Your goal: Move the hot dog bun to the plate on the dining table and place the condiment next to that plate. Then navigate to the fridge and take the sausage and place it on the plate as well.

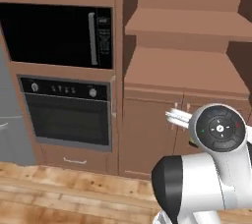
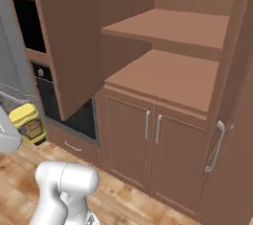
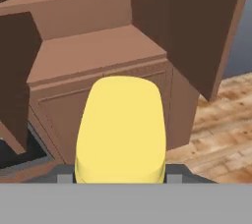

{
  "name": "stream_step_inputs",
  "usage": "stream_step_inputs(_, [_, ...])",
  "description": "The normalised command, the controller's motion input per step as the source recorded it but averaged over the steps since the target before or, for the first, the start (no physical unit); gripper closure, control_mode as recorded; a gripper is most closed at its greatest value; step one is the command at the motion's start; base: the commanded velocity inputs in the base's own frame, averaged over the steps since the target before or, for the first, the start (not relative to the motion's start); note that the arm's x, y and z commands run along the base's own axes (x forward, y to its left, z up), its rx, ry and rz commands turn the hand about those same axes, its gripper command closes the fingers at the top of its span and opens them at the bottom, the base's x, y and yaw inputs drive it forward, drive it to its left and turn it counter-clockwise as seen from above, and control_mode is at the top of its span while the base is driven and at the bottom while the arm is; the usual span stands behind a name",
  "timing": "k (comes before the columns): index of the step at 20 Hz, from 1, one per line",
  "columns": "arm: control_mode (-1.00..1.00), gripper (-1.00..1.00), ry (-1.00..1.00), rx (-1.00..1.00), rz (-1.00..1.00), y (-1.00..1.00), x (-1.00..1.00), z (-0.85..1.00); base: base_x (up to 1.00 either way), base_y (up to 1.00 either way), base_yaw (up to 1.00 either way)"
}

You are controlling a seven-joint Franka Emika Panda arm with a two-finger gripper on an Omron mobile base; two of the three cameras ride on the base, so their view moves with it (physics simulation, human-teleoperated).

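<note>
Open wooden counter (image 2: 168, 78) under shelf (image 2: 173, 26), cabinets (image 2: 148, 140) below.

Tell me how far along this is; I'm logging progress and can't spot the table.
In hand: the end effector is carrying the yellow condiment bottle, facing brown cabinets beside the built-in oven. No bun, plate or dining table appears here, so that step can't be judged. Left: setting the bottle beside the plate, then the sausage.

A home kitchen is showing here: a black microwave (image 1: 56, 34) is sitting above a built-in oven (image 1: 66, 112), brown wooden cabinets (image 2: 153, 145) are lining the wall, and plank flooring (image 1: 64, 196) is running beneath.
</note>
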Motion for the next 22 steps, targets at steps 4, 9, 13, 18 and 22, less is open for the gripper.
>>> stream_step_inputs(4, [1.0, 1.0, 0.0, 0.0, 0.0, 0.0, 0.0, 0.0, -0.12, 0.37, 0.81])
stream_step_inputs(9, [1.0, 1.0, 0.0, 0.0, 0.0, 0.0, 0.0, 0.0, -0.02, 0.42, 0.75])
stream_step_inputs(13, [1.0, 1.0, 0.0, 0.0, 0.0, 0.0, 0.0, 0.0, 0.03, 0.43, 0.67])
stream_step_inputs(18, [1.0, 1.0, 0.0, 0.0, 0.0, 0.0, 0.0, 0.0, 0.21, 0.48, 0.58])
stream_step_inputs(22, [1.0, 1.0, 0.0, 0.0, 0.0, 0.0, 0.0, 0.0, 0.35, 0.55, 0.51])
